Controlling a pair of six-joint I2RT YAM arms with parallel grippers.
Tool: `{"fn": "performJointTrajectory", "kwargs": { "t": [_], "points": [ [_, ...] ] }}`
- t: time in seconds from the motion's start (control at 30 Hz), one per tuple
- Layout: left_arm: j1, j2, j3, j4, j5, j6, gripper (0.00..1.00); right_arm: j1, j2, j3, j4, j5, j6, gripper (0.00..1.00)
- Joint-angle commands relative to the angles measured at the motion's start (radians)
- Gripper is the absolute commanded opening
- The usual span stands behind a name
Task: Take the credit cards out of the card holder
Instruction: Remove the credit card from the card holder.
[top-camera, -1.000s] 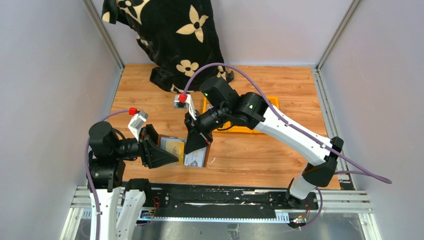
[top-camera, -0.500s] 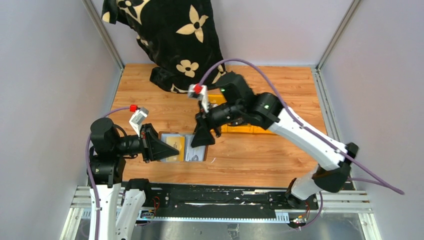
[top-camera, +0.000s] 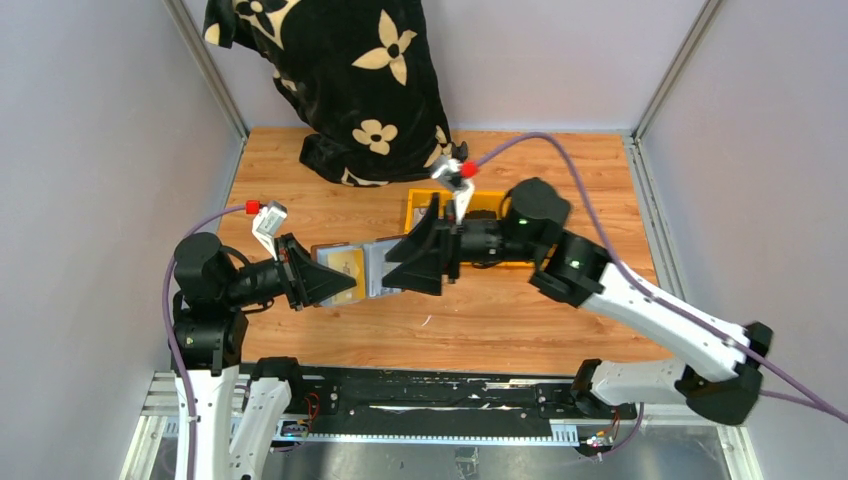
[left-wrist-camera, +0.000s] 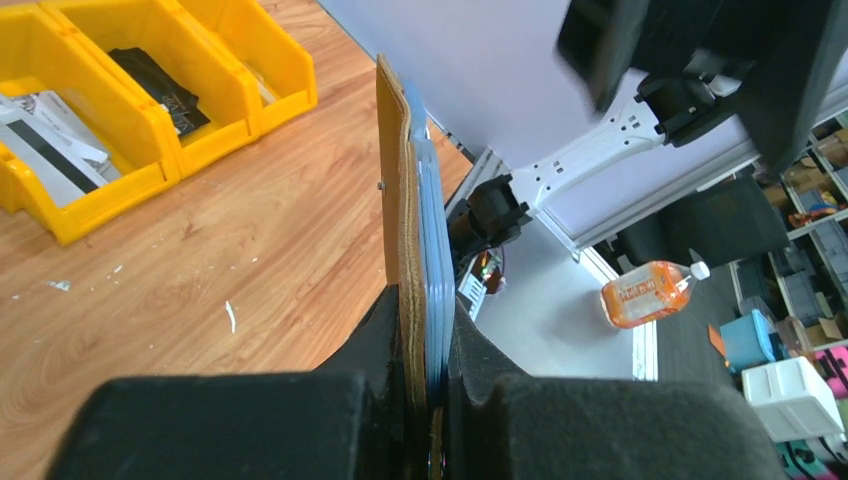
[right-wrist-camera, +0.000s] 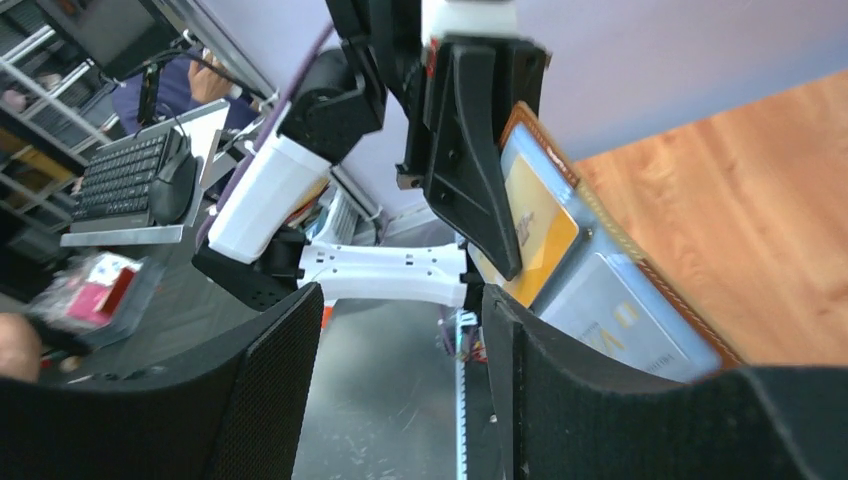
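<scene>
The holder (top-camera: 352, 268), which the right gripper held in the air 1 second ago, is still held off the wood, spread open and on edge. It is clamped at its left part by the left gripper (left-wrist-camera: 425, 335), whose jaws stood apart then and are now pressed tight on the leather. The right gripper (right-wrist-camera: 400, 380), closed on the holder earlier, has been drawn back to its right end with jaws spread wide and nothing between them. 2 cards (right-wrist-camera: 545, 225), 1 yellow and 1 pale, are seen in the sleeves.
</scene>
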Motion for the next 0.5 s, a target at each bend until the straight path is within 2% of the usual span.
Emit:
{"fn": "performJointTrajectory", "kwargs": {
  "t": [0.0, 0.47],
  "points": [
    [0.002, 0.009, 0.036, 0.011, -0.017, -0.028, 0.0, 0.037, 0.102, -0.031, 0.126, -0.061, 0.105, 0.61],
    [0.003, 0.006, 0.108, 0.008, 0.077, -0.092, 0.0, 0.036, 0.217, -0.012, 0.128, -0.073, 0.117, 0.57]
  ]
}}
